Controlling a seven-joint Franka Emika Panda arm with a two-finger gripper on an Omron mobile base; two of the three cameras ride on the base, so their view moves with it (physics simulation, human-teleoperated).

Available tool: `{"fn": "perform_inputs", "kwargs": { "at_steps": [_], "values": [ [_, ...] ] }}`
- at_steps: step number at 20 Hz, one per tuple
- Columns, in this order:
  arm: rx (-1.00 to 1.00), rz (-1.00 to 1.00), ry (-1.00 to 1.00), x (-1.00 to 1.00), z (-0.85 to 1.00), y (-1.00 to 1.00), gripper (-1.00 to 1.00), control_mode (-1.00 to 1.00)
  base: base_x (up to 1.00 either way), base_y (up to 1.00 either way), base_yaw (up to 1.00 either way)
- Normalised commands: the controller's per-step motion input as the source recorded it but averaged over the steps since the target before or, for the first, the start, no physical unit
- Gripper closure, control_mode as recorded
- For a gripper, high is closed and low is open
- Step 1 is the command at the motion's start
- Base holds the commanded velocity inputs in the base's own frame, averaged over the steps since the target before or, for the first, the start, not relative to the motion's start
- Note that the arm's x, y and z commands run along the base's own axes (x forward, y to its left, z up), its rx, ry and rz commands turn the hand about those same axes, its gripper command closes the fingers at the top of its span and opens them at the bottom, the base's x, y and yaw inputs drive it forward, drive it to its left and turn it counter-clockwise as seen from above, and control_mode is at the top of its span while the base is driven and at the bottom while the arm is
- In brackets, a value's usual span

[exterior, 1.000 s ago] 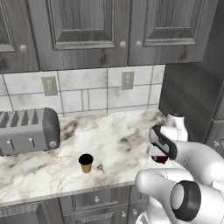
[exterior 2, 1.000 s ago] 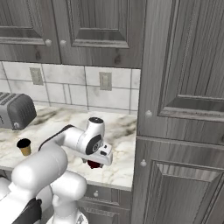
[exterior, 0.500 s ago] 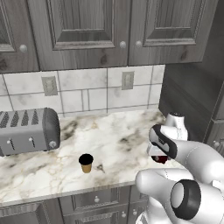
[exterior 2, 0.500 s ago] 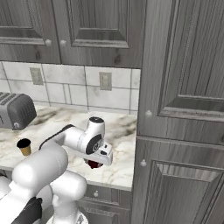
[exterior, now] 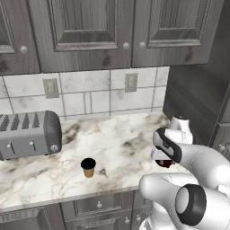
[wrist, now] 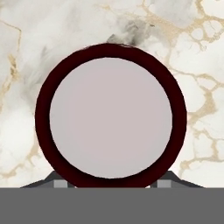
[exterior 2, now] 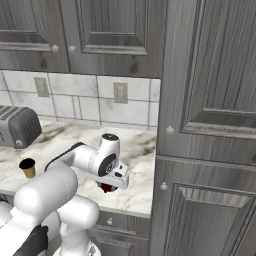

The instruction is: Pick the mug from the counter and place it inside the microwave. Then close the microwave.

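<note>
Maroon mug (wrist: 111, 65) sits on the marble counter (exterior: 112, 143) – the gripper (wrist: 111, 183) is low over it, fingers flanking its sides; a firm grip can't be told.

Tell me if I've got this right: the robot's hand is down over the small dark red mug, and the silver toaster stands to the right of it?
Not quite. The silver toaster stands far left of the small dark red mug, as the left base view shows. The gripper is indeed down over it.

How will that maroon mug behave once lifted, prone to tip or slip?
The mug looks squat and round-bodied, so probably stable, not tippy. Its curved, smooth-looking wall may slip between the gripper fingers. It appears empty, likely light and rigid.
</note>
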Motion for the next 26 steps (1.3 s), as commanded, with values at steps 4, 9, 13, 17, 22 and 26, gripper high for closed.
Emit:
{"fn": "perform_inputs", "kwargs": {
  "at_steps": [4, 9, 13, 17, 22, 26],
  "values": [
    [-0.02, 0.0, 0.0, 0.42, 0.02, 0.1, 1.0, -1.0, 0.0, 0.0, 0.0],
    [0.0, 0.0, 0.01, 0.4, 0.22, 0.12, 1.0, -1.0, 0.0, 0.0, 0.0],
    [0.0, 0.0, 0.01, 0.22, 0.41, 0.06, 1.0, -1.0, 0.0, 0.0, 0.0],
    [0.0, 0.0, 0.0, 0.01, 0.52, 0.04, 1.0, -1.0, 0.0, 0.0, 0.0],
    [0.0, 0.0, 0.0, -0.02, 0.6, 0.04, 1.0, -1.0, 0.0, 0.0, 0.0],
    [0.0, 0.0, 0.0, -0.26, 0.58, 0.01, 1.0, -1.0, 0.0, 0.0, 0.0]
  ]
}}
